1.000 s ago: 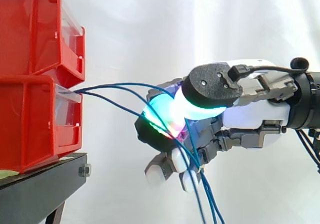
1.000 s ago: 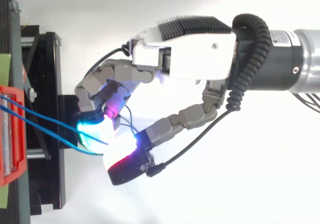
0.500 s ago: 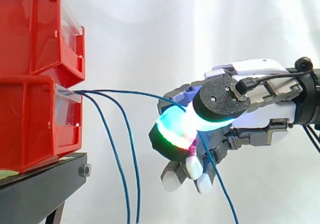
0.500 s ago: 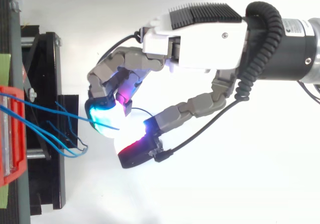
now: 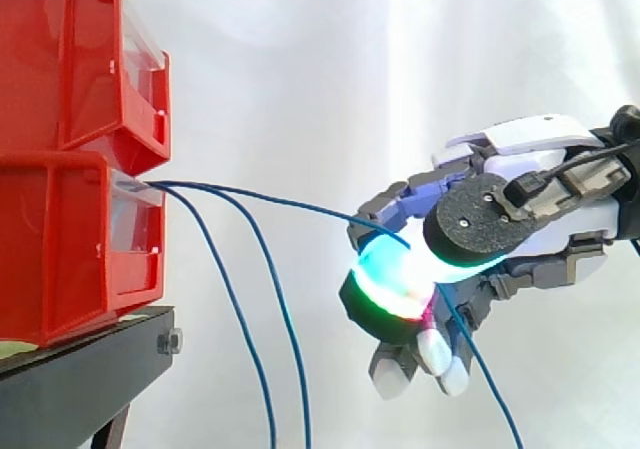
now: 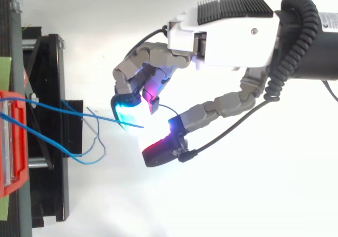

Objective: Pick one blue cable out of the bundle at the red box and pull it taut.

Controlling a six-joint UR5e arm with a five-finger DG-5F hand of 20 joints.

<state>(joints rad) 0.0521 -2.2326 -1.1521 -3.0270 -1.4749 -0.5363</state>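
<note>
Three thin blue cables come out of the lower red bin (image 5: pixel 70 249) at the left. One blue cable (image 5: pixel 300 206) runs rightward, sloping slightly down, to my hand (image 5: pixel 520 224), well right of the bins. The hand's curled fingers and thumb pinch this cable at the glowing cyan-green fingertips (image 5: pixel 390 274); its tail hangs down below the hand. The two other cables (image 5: pixel 238 309) droop loosely from the bin. In the top view the held cable (image 6: pixel 105 120) leads from the red bin (image 6: pixel 8 142) to the hand (image 6: pixel 227 36).
A second red bin (image 5: pixel 70 59) is stacked on the lower one. Both rest on a black stand (image 5: pixel 90 369), also seen from above as the black stand (image 6: pixel 53 89). A white curtain hangs behind.
The hand has drawn back to the right, away from the bins, keeping one cable. Two cables that lay across it a second ago slipped off and now hang from the bin.
</note>
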